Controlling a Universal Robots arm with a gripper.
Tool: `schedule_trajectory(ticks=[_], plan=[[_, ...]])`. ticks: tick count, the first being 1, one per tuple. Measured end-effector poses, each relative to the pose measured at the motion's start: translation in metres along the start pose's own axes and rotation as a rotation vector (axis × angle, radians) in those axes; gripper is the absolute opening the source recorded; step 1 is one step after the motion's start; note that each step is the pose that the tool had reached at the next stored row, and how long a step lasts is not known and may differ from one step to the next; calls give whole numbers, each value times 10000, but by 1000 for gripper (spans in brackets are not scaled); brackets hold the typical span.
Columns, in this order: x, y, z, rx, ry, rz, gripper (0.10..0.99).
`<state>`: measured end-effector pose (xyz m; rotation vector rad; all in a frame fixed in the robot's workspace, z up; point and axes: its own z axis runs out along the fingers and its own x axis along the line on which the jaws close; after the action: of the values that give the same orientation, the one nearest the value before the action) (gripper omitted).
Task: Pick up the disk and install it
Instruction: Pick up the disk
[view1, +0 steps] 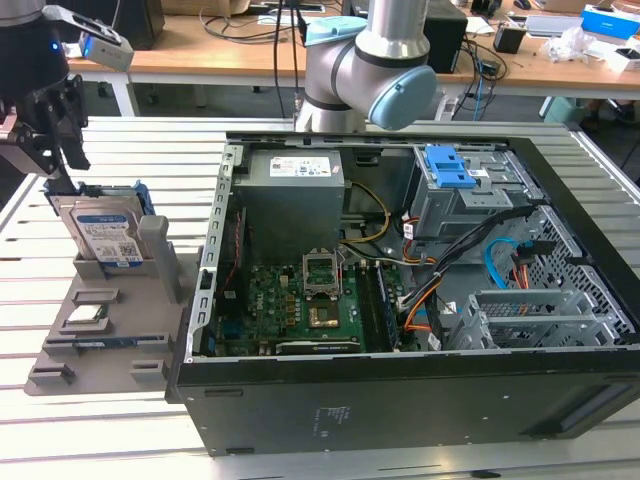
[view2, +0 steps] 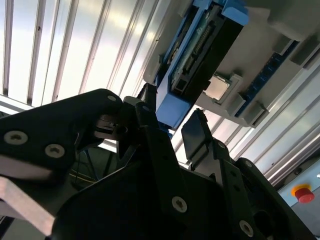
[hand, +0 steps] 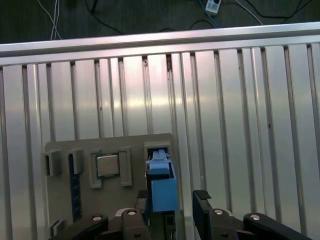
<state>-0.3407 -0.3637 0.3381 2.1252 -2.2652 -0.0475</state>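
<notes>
"Where is the disk (view1: 108, 238) right now?"

"It stands on edge in a slot of the grey holder (view1: 100, 335). The holder sits on the slatted surface (view1: 120, 440) at the exterior view's left, just beside the open computer case (view1: 400, 400). Standing upright like that, the disk offers its top edge to a grasp from above."

"And the claw (view1: 58, 150)?"

"It hangs directly over the disk, spread. In the first wrist view its fingers (hand: 202, 207) straddle the disk's blue frame, one on each side. A gap shows beside at least one, so I judge nothing is pinched."

"So the disk isn't lifted?"

"No, it sits seated in its slot. The processor chip (view1: 85, 316) lies flat in the pocket next to it. The grey cage (view1: 447, 168) with the blue latch is inside the case, well apart from the disk."
</notes>
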Motion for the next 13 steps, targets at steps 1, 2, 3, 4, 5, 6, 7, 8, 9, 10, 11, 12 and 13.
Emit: schedule_trajectory(ticks=[1,2,3,4,5,6,7,8,9,10,11,12,13], plan=[[0,-7,11,2,18,-92,482],[-1,-17,28,4,44,-229,482],[-1,-23,37,5,62,-304,482],[-1,-28,44,5,75,-355,482],[-2,-33,52,5,87,-393,482],[-2,-38,59,6,97,-417,482],[-3,-43,67,6,110,-437,482],[-3,-47,74,7,123,-456,482],[-3,-54,85,8,140,-480,482],[-4,-59,94,8,154,-497,482],[-4,-66,107,7,173,-521,482],[-5,-71,117,8,185,-538,482],[-5,-78,136,10,203,-565,482]])
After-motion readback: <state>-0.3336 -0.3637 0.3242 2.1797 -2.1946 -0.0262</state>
